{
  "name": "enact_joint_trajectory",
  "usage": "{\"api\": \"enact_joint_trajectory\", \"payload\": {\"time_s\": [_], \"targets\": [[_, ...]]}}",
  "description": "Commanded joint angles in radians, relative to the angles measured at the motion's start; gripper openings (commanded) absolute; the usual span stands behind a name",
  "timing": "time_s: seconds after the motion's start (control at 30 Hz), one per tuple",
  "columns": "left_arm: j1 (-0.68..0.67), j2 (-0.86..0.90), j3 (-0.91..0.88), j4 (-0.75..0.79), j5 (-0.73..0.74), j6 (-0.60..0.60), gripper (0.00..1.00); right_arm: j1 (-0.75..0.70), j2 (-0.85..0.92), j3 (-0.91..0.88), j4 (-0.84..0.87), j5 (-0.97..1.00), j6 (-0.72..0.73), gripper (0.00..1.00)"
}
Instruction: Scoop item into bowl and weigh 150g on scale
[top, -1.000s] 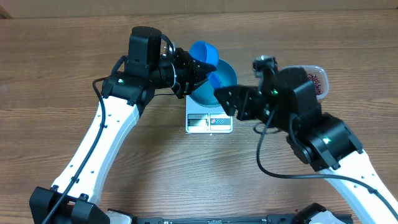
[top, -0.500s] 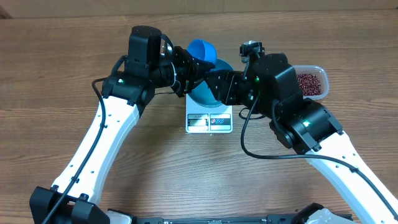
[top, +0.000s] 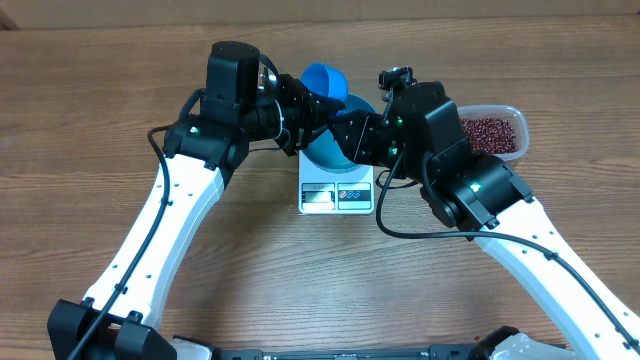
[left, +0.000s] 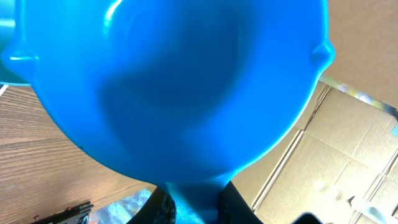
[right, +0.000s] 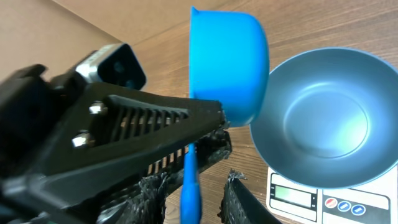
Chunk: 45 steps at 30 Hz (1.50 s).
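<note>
Beans (top: 488, 133) lie in the clear tub (top: 522, 128), right of the scale (top: 337, 195); the bowl (right: 323, 124) on the scale is empty.
Tiny, loose and light, they will likely roll and scatter, so lift them with the scoop (right: 227, 62), held level. The left gripper (left: 193, 208) is clamped on its handle, above the scale's far edge. The right gripper (right: 194, 200) straddles the handle's tip, part open, gaps showing either side. Both arms crowd the scale; the bench (top: 100, 80) left of it gives room.

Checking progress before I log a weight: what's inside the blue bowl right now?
The bowl on the scale looks empty, its smooth inside bare. The scoop covers a sliver at its left rim, so that bit cannot be seen.
</note>
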Motion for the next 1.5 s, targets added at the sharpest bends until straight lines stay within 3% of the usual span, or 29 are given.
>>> {"api": "enact_joint_trajectory", "payload": {"time_s": [0.0, 0.17, 0.23, 0.5, 0.6, 0.67, 0.77, 0.8, 0.9, 0.93, 1.0, 1.07, 1.3, 1.47], "targets": [[0.003, -0.005, 0.024, 0.007, 0.005, -0.013, 0.04, 0.006, 0.031, 0.022, 0.016, 0.01, 0.024, 0.31], [0.003, -0.005, 0.024, 0.007, 0.013, -0.013, 0.04, 0.006, 0.037, 0.022, 0.031, 0.047, 0.024, 0.27], [0.003, -0.005, 0.024, 0.007, 0.013, -0.013, 0.04, 0.006, 0.037, 0.022, 0.039, 0.063, 0.024, 0.19], [0.003, -0.005, 0.024, 0.007, 0.013, -0.013, 0.04, 0.006, 0.037, 0.022, 0.08, 0.058, 0.024, 0.13], [0.003, -0.005, 0.024, 0.006, 0.013, -0.01, 0.04, 0.006, 0.037, 0.022, 0.08, 0.059, 0.023, 0.04], [0.003, -0.005, 0.024, 0.006, 0.012, -0.009, 0.05, 0.006, 0.037, 0.022, 0.08, 0.06, 0.019, 0.04], [0.003, -0.005, 0.024, 0.006, 0.003, 0.019, 0.16, 0.006, 0.037, 0.022, 0.079, 0.06, -0.034, 0.04], [0.003, -0.005, 0.024, 0.006, -0.006, 0.045, 0.21, 0.006, 0.037, 0.023, 0.075, 0.06, -0.062, 0.04], [0.003, -0.005, 0.024, 0.005, -0.049, 0.188, 0.58, -0.01, 0.037, 0.023, 0.047, 0.063, -0.089, 0.04], [0.004, -0.005, 0.024, 0.002, -0.068, 0.293, 0.74, -0.02, 0.036, 0.024, 0.037, 0.063, -0.098, 0.04], [0.004, -0.005, 0.024, -0.001, -0.087, 0.479, 0.83, -0.041, 0.037, 0.037, -0.003, 0.062, -0.128, 0.04], [0.004, -0.005, 0.024, -0.002, -0.089, 0.681, 0.88, -0.072, 0.037, 0.09, -0.097, 0.058, -0.169, 0.04], [0.004, -0.005, 0.024, -0.004, -0.092, 0.99, 0.96, -0.194, 0.037, 0.404, -0.484, 0.06, -0.323, 0.04], [0.004, -0.005, 0.024, -0.111, -0.228, 1.073, 1.0, -0.33, 0.037, 0.509, -0.7, 0.064, -0.446, 0.03]]}}
